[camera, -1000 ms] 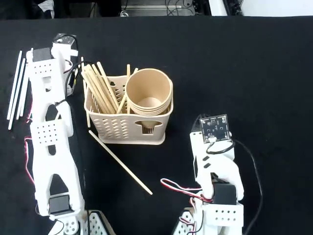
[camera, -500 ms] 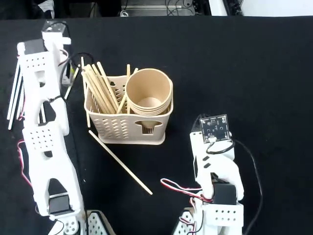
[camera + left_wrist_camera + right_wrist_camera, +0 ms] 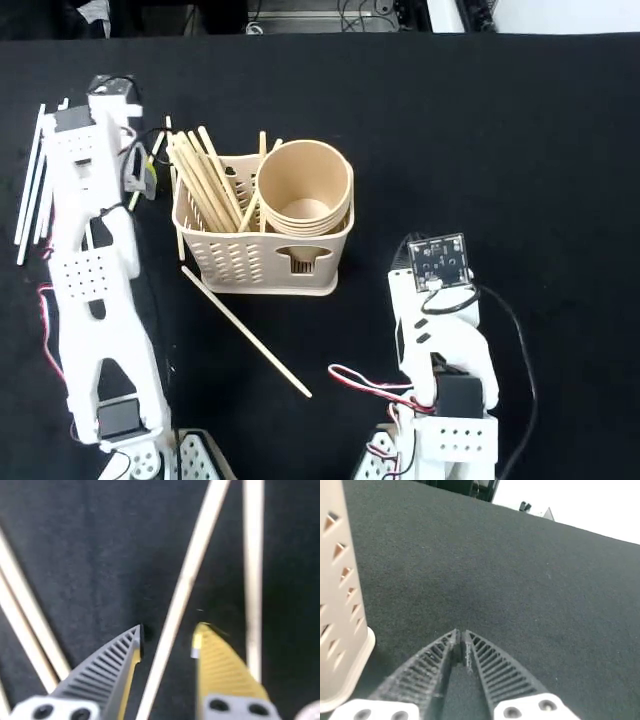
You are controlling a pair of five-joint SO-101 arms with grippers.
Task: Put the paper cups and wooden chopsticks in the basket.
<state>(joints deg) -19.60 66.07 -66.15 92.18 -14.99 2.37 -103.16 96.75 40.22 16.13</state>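
The beige basket (image 3: 262, 258) holds stacked paper cups (image 3: 304, 185) and several wooden chopsticks (image 3: 205, 180). One chopstick (image 3: 245, 332) lies on the black table in front of the basket. Three more chopsticks (image 3: 30, 185) lie at the far left. My left gripper (image 3: 141, 176) is just left of the basket. It stands open (image 3: 167, 635) low over the table, with a single chopstick (image 3: 192, 570) running between its fingers, untouched on either side. My right gripper (image 3: 460, 637) is shut on nothing, low over the table to the right of the basket (image 3: 337, 605).
Beside the left gripper lie another chopstick (image 3: 252, 570) on one side and a pair of chopsticks (image 3: 27, 625) on the other. The black cloth stretches bare right of the basket and behind it. The right arm (image 3: 440, 340) sits near the front edge.
The left arm came down slightly beside the basket. The right arm has not moved.
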